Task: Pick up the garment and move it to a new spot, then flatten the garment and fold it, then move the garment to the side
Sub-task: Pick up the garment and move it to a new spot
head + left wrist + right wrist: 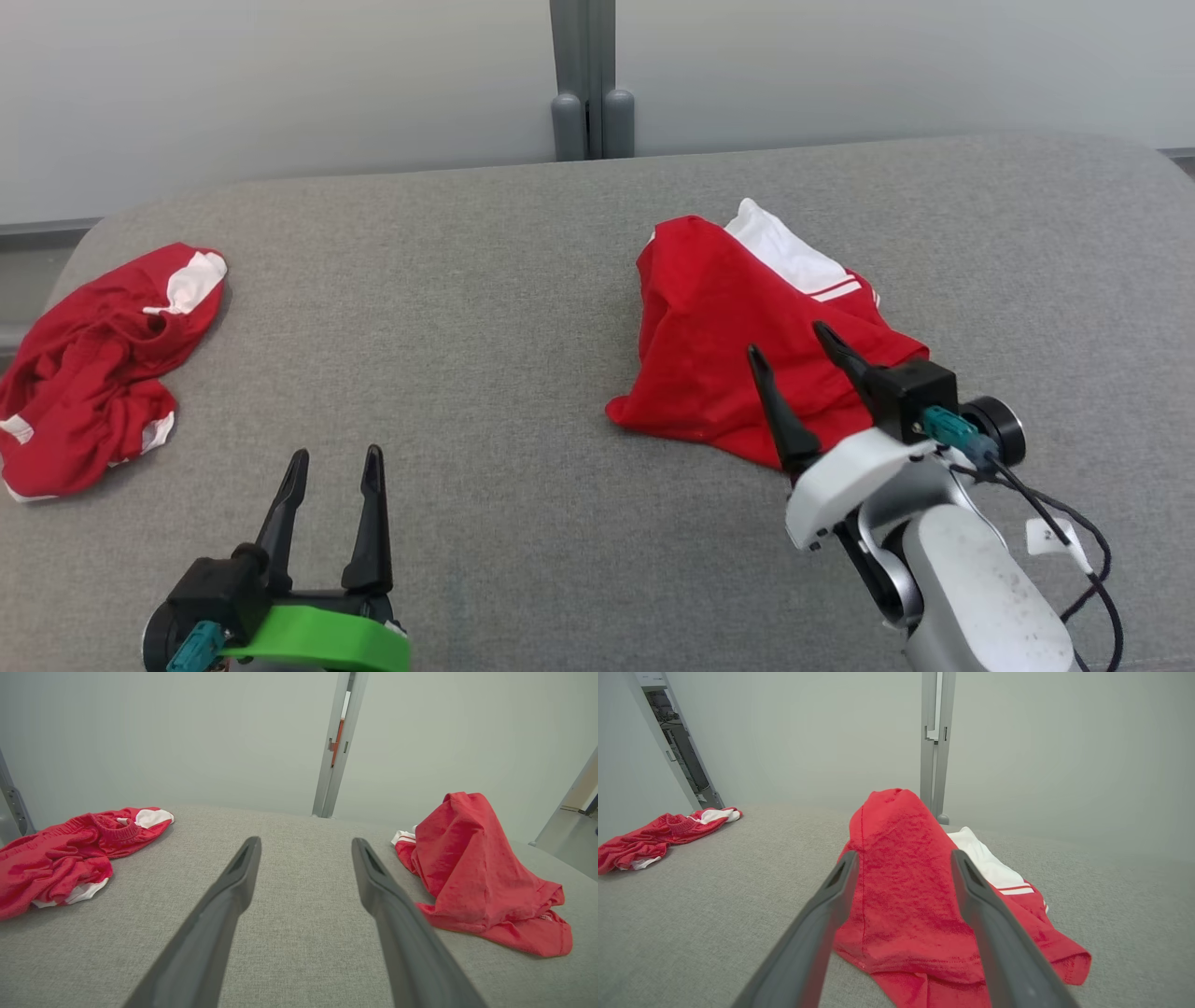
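Red garment [719,317] heaped at 2 o'clock, long axis 11-to-5, white panel [784,247] uppermost; near hem hidden behind right gripper [786,338], jaws wide, empty; left gripper [336,453] likewise.

Grey fabric surface [523,308], heaped red garment [728,345] at right, crumpled red garment [93,364] far left

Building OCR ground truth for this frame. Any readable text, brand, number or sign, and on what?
White tag hanging behind the right end effector: one dark mark, perhaps a digit, too small to read.
Red garment by that end effector: white panel and stripes, no lettering visible.
Second red garment: no text visible.
Nothing legible anywhere.
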Controlling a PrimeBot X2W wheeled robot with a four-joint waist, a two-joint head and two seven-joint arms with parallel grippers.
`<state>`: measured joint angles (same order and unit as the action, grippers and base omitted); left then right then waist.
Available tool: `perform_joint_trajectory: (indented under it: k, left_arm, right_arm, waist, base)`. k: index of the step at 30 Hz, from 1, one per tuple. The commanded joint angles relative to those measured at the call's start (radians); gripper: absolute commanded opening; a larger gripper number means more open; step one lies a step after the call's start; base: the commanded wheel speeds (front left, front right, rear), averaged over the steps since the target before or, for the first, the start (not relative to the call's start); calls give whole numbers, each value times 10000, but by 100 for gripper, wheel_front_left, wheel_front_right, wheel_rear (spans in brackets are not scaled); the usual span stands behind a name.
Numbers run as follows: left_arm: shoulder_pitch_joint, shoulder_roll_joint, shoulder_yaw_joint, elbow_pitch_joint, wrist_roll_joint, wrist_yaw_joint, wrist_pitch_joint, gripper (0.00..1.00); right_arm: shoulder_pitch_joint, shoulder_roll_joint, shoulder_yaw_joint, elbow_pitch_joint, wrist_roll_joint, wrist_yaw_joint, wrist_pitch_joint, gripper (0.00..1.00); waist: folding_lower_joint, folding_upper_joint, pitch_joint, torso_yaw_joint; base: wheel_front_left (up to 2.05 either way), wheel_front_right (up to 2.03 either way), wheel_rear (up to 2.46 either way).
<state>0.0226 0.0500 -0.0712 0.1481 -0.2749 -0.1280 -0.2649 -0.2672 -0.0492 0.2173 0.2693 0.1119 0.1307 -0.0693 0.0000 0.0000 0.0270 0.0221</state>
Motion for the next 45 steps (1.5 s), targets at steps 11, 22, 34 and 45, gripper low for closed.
perform_joint_trajectory:
  k: [11,22,34,45]
  left_arm:
    - [-740,14,-534,67,-355,-30,8,100]
    - [-1067,14,-731,93,-623,-30,8,100]
    - [-773,13,-544,105,-546,-29,7,100]
    - [-415,14,-560,59,-440,-29,7,100]
  right_arm:
    - [-2875,-25,672,2931,568,1,993,100]
    - [-3941,-34,-309,5419,-880,1,1327,0]
    - [-4268,-22,-491,5302,233,1,-365,0]
    - [-5005,-25,301,2040,1853,1,-1630,0]
  waist:
    - [0,0,768,1079]
    - [0,0,1167,1672]
    - [0,0,844,1386]
    - [0,0,324,835]
  base:
    - [0,0,0]
    - [0,0,0]
    - [0,0,0]
    - [0,0,0]
